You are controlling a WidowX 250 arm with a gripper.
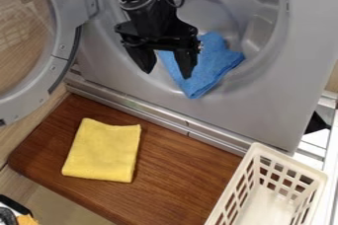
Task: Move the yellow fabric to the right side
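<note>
Hanging from the top of your camera view, the black arm (142,4) brings the hand (166,73) over the round opening of the grey machine (264,115). You have its two fingers spread well apart, tips pointing down, one toward the left and one toward the right. Behind them you can see a blue cloth (208,66), lying crumpled in the lower part of the opening — you cannot tell from here whether the fingers touch it.

Your yellow fabric (102,152) lies flat on the left part of the brown wooden desk (175,169), below and to the left of the hand and well apart from it. It looks folded into a rough rectangle, its upper edge dipping a little between the two corners.

At your lower right, a cream plastic basket (290,160) with square holes in its walls stands at the right end of the desk, cut off by the bottom edge of the view. Between it and the yellow fabric you have a wide stretch of wood grain. The machine's round door (64,26) stands open at the upper left — and a metal strip (158,114) runs along the machine's foot, just beside the desk's far edge.
</note>
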